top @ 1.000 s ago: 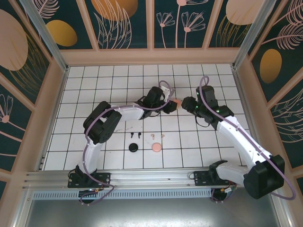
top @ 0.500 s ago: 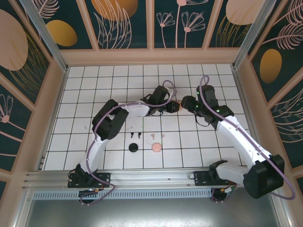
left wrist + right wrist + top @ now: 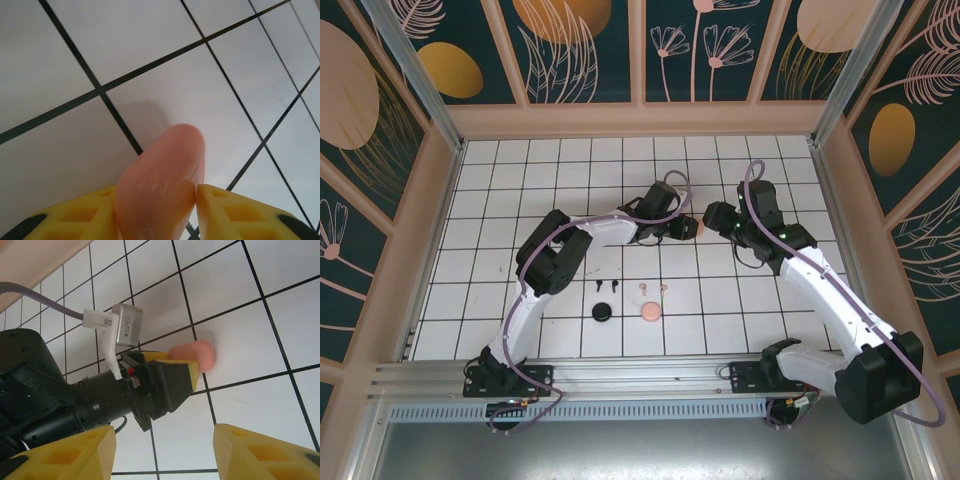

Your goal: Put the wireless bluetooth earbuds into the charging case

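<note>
Nearest the arm bases, on the white black-gridded table (image 3: pixel 520 200), a round black plastic case (image 3: pixel 602 313) and a round coral-pink plastic case (image 3: pixel 649 314) are seen lying near each other. Just beyond them, two tiny black stemmed plastic earbuds (image 3: pixel 599 286) and two tiny pale pink stemmed plastic earbuds (image 3: pixel 642 288) are laid in a row, all loose on the tiles, none seated in a case. Farther out, mid-table, the left gripper (image 3: pixel 156 192) is noted with its yellow fingers (image 3: pixel 90 212) pressed against both sides of a smooth pale pink rounded plastic case (image 3: pixel 165 175); the case is gripped, and its shadow is cast on the tile beneath. Just beside it, the right gripper (image 3: pixel 165 445) is pointed at that case, its yellow fingers (image 3: pixel 260 452) spread wide, nothing held between them
</note>
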